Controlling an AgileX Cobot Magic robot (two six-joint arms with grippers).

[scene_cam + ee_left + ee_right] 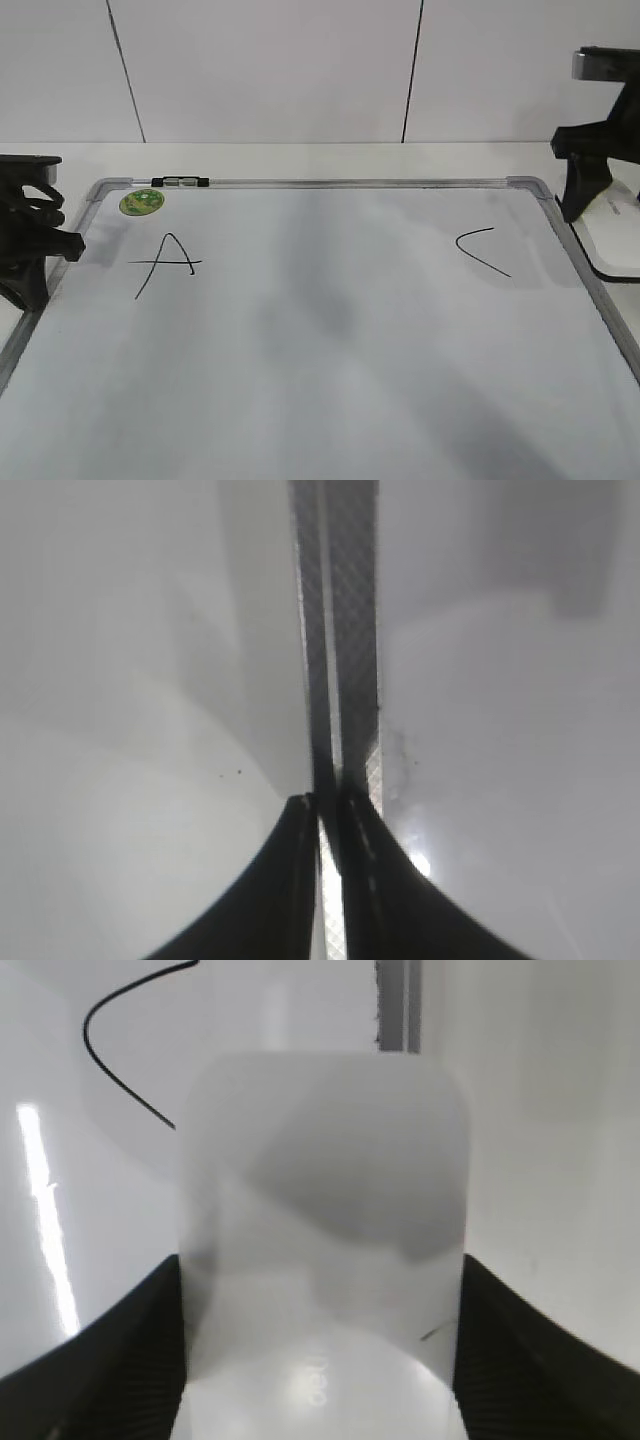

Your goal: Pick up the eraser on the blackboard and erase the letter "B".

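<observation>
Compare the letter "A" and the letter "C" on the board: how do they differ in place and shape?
The letter "A" sits near the left side of the blackboard, below the green sticker; the letter "C" sits near the right side. The "A" has straight strokes with a crossbar; the "C" is one bent open line. Both are thin black marker lines of similar size. No "B" shows between them.

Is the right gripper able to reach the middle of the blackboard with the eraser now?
Probably yes. The right gripper has the eraser between its fingers at the blackboard's right edge; nothing lies between.
</observation>
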